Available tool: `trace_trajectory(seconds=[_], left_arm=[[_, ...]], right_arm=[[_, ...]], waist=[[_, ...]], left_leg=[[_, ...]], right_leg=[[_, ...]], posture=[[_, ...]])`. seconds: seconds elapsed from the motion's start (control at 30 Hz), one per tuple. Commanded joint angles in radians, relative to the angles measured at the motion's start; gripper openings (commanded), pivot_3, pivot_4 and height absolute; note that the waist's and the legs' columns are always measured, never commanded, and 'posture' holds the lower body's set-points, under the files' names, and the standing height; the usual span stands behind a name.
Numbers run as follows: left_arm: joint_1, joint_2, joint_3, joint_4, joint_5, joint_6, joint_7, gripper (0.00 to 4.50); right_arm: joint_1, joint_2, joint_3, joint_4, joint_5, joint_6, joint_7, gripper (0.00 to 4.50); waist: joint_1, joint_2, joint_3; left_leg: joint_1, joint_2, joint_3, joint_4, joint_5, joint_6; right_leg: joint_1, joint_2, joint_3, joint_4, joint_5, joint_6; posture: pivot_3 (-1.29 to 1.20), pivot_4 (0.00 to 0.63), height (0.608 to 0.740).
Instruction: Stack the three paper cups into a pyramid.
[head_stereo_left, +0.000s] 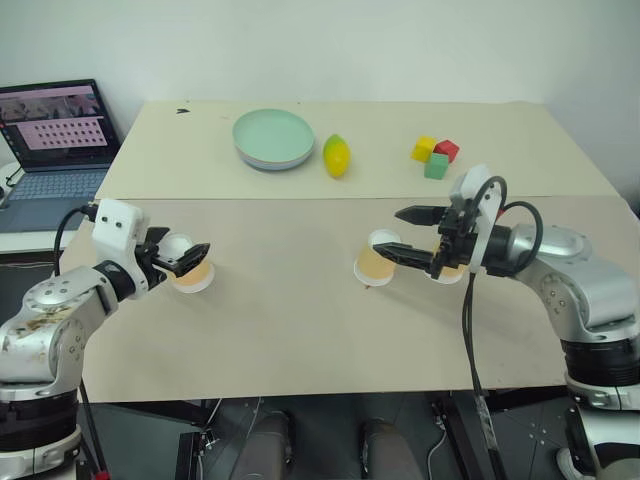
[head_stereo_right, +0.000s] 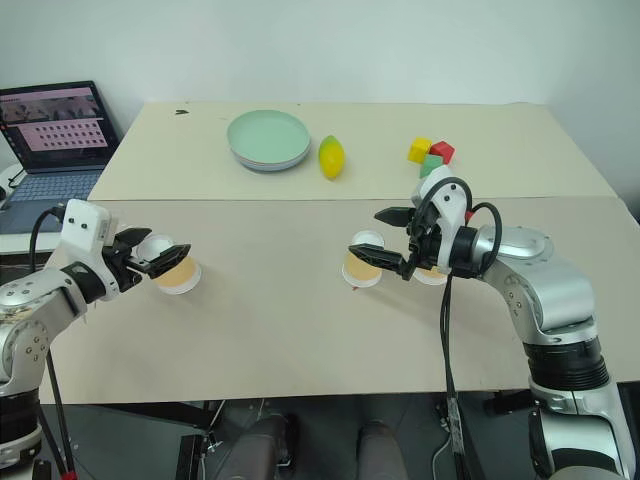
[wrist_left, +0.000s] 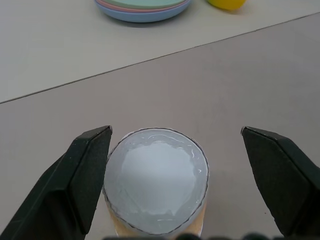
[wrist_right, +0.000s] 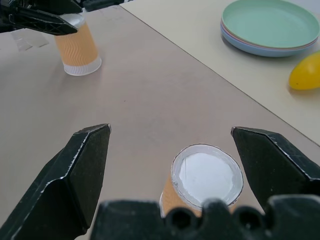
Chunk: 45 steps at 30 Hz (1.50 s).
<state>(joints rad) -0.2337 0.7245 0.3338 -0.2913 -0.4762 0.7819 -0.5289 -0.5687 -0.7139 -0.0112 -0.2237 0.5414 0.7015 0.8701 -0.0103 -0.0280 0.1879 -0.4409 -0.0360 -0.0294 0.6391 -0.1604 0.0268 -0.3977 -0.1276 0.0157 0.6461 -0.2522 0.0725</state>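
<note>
Straddles a small tapered pale orange paper cup (wrist_left: 156, 180) with the left end effector (wrist_left: 175, 131) spread wide. Grips nothing: one black finger (wrist_left: 80, 175) just beside the cup's wall, the other (wrist_left: 280, 180) apart from it. Cup upside down, white base up, on the near left of the beige surface (head_stereo_left: 300, 330).

Hovers with the right end effector (wrist_right: 170, 128) equally wide over a second identical orange paper cup (wrist_right: 206, 177). Also inverted, near the middle of the surface, between the two fingers and below them. Cannot tell whether touched.

Third orange paper cup (head_stereo_right: 432, 274) just behind the right end effector, largely hidden by it, near the middle cup. All three down on the surface, none on another, the left one well apart from the other two.

Further back: stack of pale green and blue round plates (head_stereo_left: 273, 138), yellow lemon-shaped toy (head_stereo_left: 336, 155) beside it, cluster of yellow, red and green toy blocks (head_stereo_left: 435, 156) to the right. Off the surface's left edge, an open laptop (head_stereo_left: 55, 140).
</note>
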Motion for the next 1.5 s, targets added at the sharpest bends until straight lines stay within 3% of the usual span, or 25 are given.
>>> trace_trajectory(seconds=[0.03,0.43,0.67,0.7,0.9,1.03,1.27,1.5], left_arm=[[0.01,0.001,-0.009,0.012,0.016,-0.029,-0.006,4.39],[-0.001,-0.006,-0.038,0.075,0.049,-0.054,-0.001,4.39],[-0.03,-0.016,-0.039,0.074,0.044,-0.069,-0.008,2.36],[-0.036,-0.014,-0.044,0.069,0.047,-0.072,-0.009,2.29],[-0.161,-0.023,-0.098,0.061,0.028,-0.067,-0.035,2.29],[-0.251,-0.035,-0.226,0.14,0.062,-0.122,-0.138,2.29],[-0.511,-0.141,-0.453,0.477,0.17,-0.329,-0.366,2.29],[-0.651,-0.252,-0.522,0.733,0.238,-0.484,-0.483,2.29]], right_arm=[[-0.004,-0.007,-0.026,-0.035,0.0,-0.018,-0.001,4.5],[0.014,-0.012,-0.038,-0.052,-0.002,-0.011,-0.016,4.5],[0.017,-0.014,-0.04,-0.053,-0.005,-0.014,-0.015,4.5],[0.018,-0.014,-0.04,-0.053,-0.005,-0.014,-0.014,4.5],[0.032,-0.014,-0.048,-0.074,-0.002,-0.008,-0.027,4.5],[0.053,-0.016,-0.073,-0.115,0.013,0.009,-0.058,4.5],[0.159,-0.059,-0.209,-0.295,0.089,0.11,-0.135,4.5],[0.25,-0.084,-0.35,-0.455,0.181,0.213,-0.24,4.5]], waist=[[0.0,0.0,0.0],[0.0,0.0,0.0],[0.0,0.0,0.0],[0.0,0.0,0.0],[0.009,0.0,0.0],[0.015,0.0,0.0],[0.025,0.0,0.0],[0.015,-0.001,0.0]], left_leg=[[0.0,0.0,0.0,0.0,0.0,0.0],[0.0,0.0,0.0,0.0,0.0,0.0],[0.0,0.0,0.0,0.0,0.0,0.0],[0.0,0.0,0.0,0.0,0.0,0.0],[-0.001,0.0,0.0,0.0,0.0,0.0],[-0.001,-0.001,0.001,0.0,0.0,0.0],[-0.001,-0.001,0.001,0.0,0.0,0.0],[-0.004,-0.001,0.001,0.0,0.0,0.001]], right_leg=[[0.0,0.0,0.0,0.0,0.0,0.0],[-0.001,0.0,0.0,0.0,0.0,0.0],[-0.001,0.0,0.0,0.0,0.0,0.0],[-0.001,0.0,0.0,0.0,0.0,0.0],[-0.001,0.0,0.0,0.0,0.0,0.0],[-0.001,0.0,0.0,0.0,0.0,0.0],[0.0,0.0,-0.001,0.0,0.0,0.0],[-0.001,0.0,-0.001,-0.001,0.0,0.0]], posture=[[0.0,0.15,0.74],[0.0,0.15,0.74],[0.0,0.15,0.74],[0.0,0.15,0.74],[0.0,0.15,0.74],[0.0,0.15,0.74],[0.0,0.15,0.74],[0.0,0.15,0.74]])
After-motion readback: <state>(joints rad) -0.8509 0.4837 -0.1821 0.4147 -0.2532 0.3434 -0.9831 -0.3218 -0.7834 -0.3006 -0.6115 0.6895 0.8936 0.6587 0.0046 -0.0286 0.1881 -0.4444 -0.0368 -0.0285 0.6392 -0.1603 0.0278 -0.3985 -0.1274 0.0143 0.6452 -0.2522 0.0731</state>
